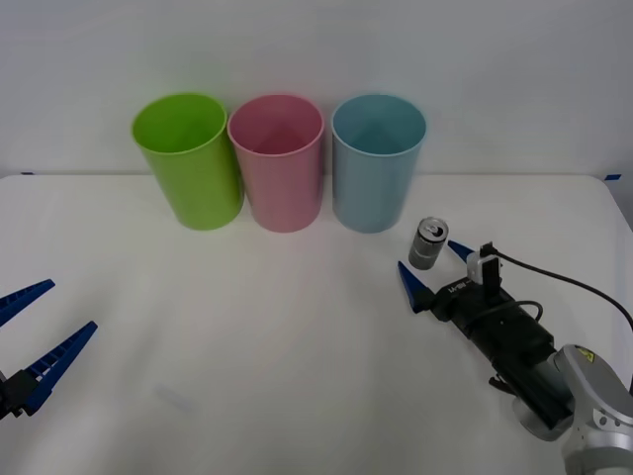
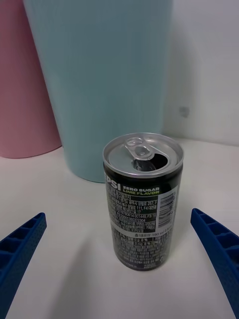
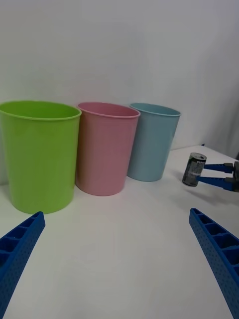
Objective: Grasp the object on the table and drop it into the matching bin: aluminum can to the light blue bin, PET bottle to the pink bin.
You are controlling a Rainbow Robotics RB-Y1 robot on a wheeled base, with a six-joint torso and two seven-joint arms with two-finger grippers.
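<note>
Aluminum can (image 1: 428, 244): small, dark-labelled, silver pull-tab top; stands upright on the table (image 1: 247, 336), long axis vertical, just in front of the light blue bin (image 1: 377, 163) and slightly to its right, apart from its wall

Right gripper (image 1: 435, 265): low over the table, fingers spread wide, one on each side of the can, neither touching; the can sits just ahead of the fingertips, right of centre between them in the right wrist view (image 2: 143, 199). By far the nearer arm

Judgement: a short advance and a squeeze should take the can; the bin wall close behind leaves little room for overshoot, and the lift must clear the tall rim directly beyond

Pink bin (image 1: 276, 160): next left of the blue, nearly touching; lime green bin (image 1: 188, 158) beyond it

Left gripper (image 1: 40, 332): parked at the near left table edge, fingers apart, holding nothing, well apart from the can
</note>
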